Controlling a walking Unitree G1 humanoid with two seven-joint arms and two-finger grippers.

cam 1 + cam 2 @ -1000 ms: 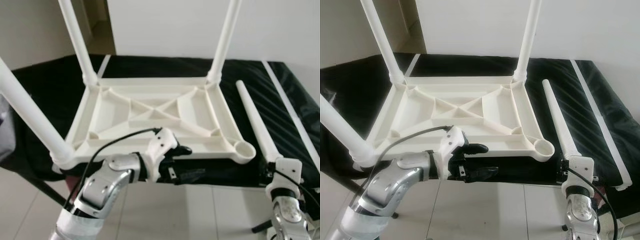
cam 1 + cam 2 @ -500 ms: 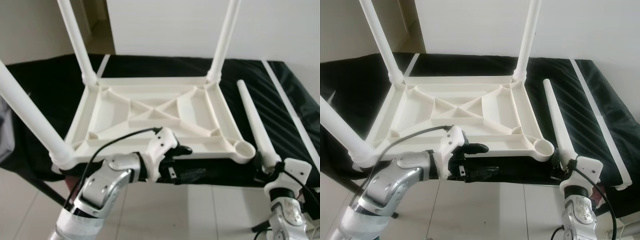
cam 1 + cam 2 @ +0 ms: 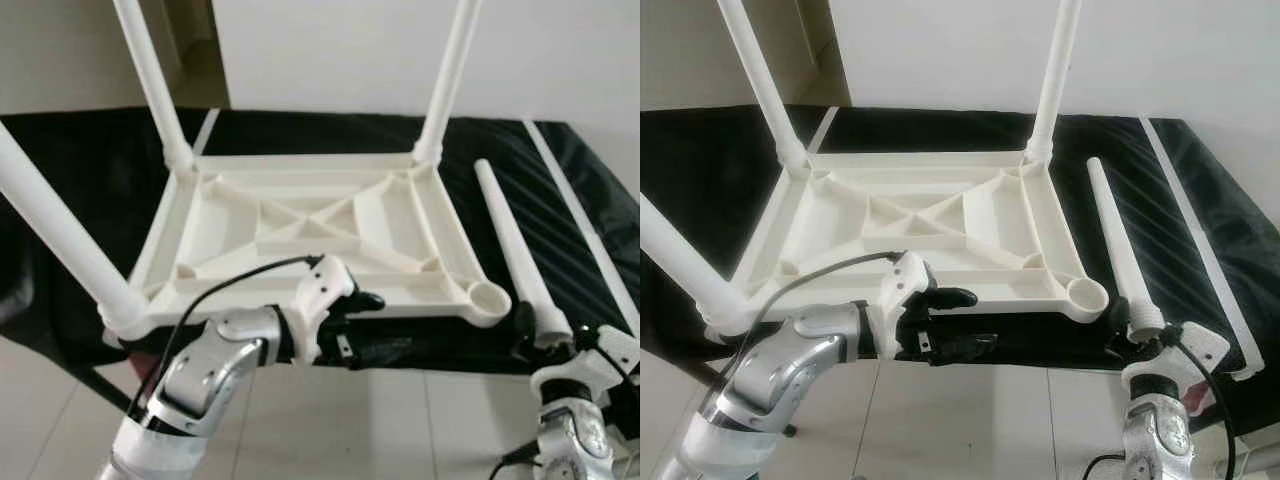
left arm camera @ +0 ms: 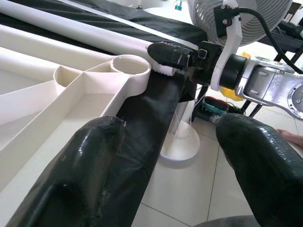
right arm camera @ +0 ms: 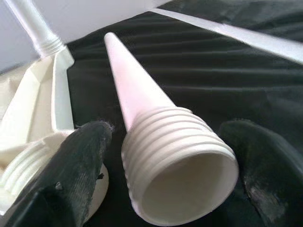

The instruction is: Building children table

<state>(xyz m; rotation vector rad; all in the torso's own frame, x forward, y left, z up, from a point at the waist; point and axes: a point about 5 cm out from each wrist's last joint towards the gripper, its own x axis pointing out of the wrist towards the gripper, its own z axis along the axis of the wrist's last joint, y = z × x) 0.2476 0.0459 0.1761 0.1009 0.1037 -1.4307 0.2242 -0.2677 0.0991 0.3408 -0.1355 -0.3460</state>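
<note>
**Fourth leg: right tool astride the threaded end, not yet closed**

Tabletop [image 3: 310, 235], white moulded plastic, lies upside down on the black-covered bench [image 3: 560, 190]; underside ribbed with a diagonal cross brace. Three tapered legs stand screwed into its corners. The near corner on the robot's right has an empty round socket [image 3: 487, 297].

Loose leg [image 3: 1112, 235] lies on the cloth just beside the tabletop's right edge, thin tip away from the robot, threaded end [image 5: 177, 158] near the socket. Smooth hollow cone, coarse ridged thread at the wide end.

Right tool [image 5: 165, 165]: fingers wide, one each side of the threaded end, no contact visible. Left tool [image 4: 165, 156]: fingers wide, holding nothing, at the tabletop's near edge, pointed toward the socket.

Risks, judged:
- Closing on the thread: ridges and round section give poor seating; the leg could roll or squirt out on the cloth.
- Gripping at one end of a long leg: the far tip may sag or swing into the tabletop's standing leg.
- Tilted entry into the socket: cross-threading likely.
- Light tabletop unbraced: it could slide on the cloth when torque is applied.
</note>
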